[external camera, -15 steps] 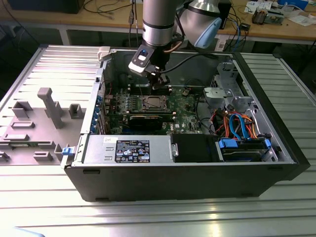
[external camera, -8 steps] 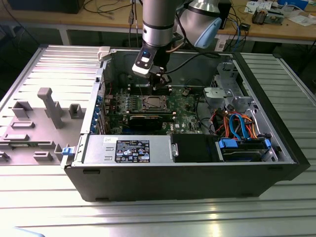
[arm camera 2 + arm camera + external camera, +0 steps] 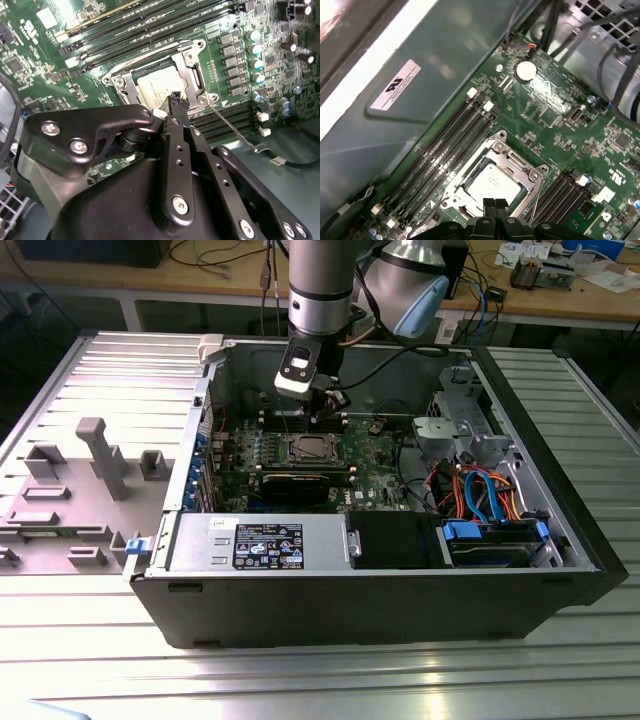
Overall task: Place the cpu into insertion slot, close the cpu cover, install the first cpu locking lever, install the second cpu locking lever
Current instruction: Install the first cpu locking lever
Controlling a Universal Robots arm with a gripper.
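Inside the computer case (image 3: 400,610), the gripper (image 3: 495,204) hides part of the cpu (image 3: 492,182).

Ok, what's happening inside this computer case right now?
The arm's gripper, fingers together, hangs just over the edge of the insertion slot on the motherboard. The cpu already sits in it, with the cpu cover lying flat around it. One thin locking lever sticks out beside it, apparently unlatched.

Silver arm (image 3: 320,285), black screw-studded end effector (image 3: 176,99)
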